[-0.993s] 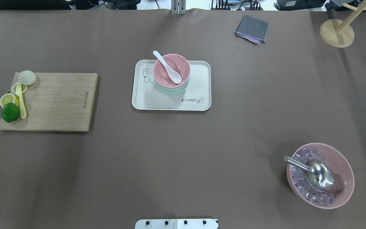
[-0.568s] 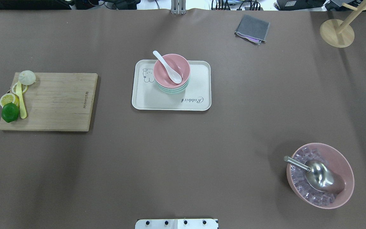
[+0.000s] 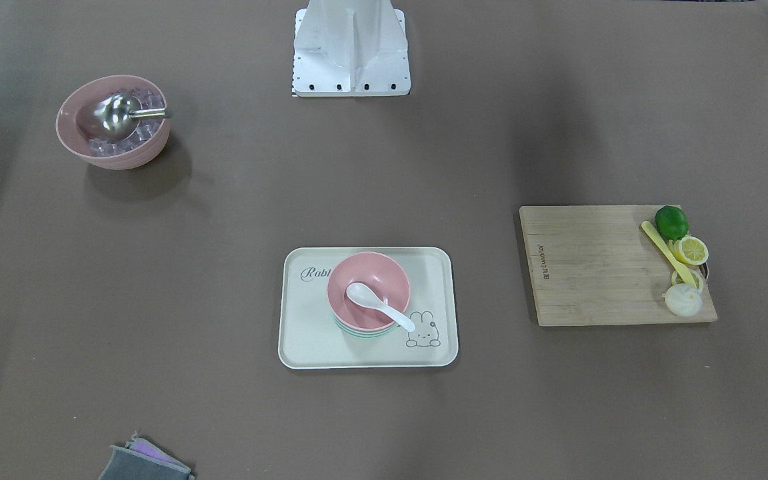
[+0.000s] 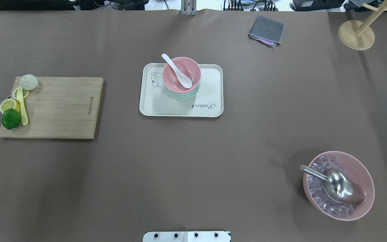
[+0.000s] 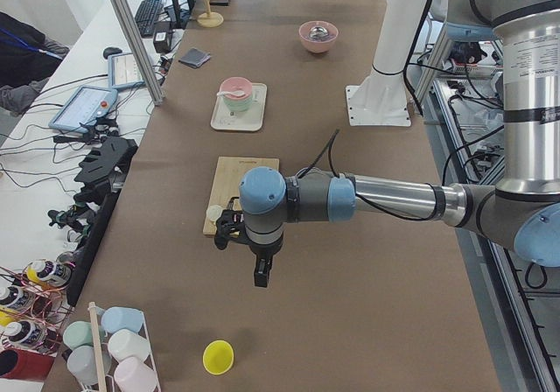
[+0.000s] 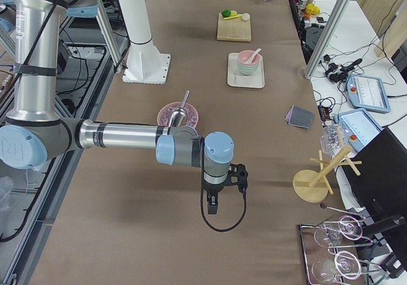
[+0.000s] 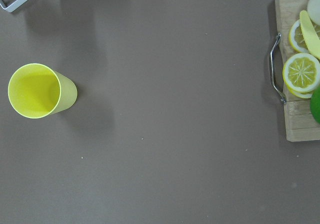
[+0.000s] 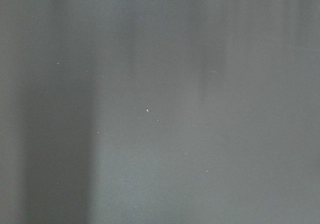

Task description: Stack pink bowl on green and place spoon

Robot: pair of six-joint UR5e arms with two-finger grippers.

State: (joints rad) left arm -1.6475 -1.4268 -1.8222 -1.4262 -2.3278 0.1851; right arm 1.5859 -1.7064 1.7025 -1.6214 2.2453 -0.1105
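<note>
The pink bowl (image 4: 192, 71) sits nested on the green bowl (image 4: 184, 97) on the tray (image 4: 210, 97), midway along the bench (image 4: 193, 168) and nearer its far edge. The white spoon (image 4: 176, 71) lies in the pink bowl, its handle over the rim. The left pincer (image 5: 261, 274) and right pincer (image 6: 212, 203) hang over opposite ends of the bench. I cannot tell whether either is spread or pressed together.

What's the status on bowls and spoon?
Left gripper and right gripper at table ends, jaws unreadable. Pink bowl stacked on green bowl, white spoon inside. Nothing in the way.
</note>
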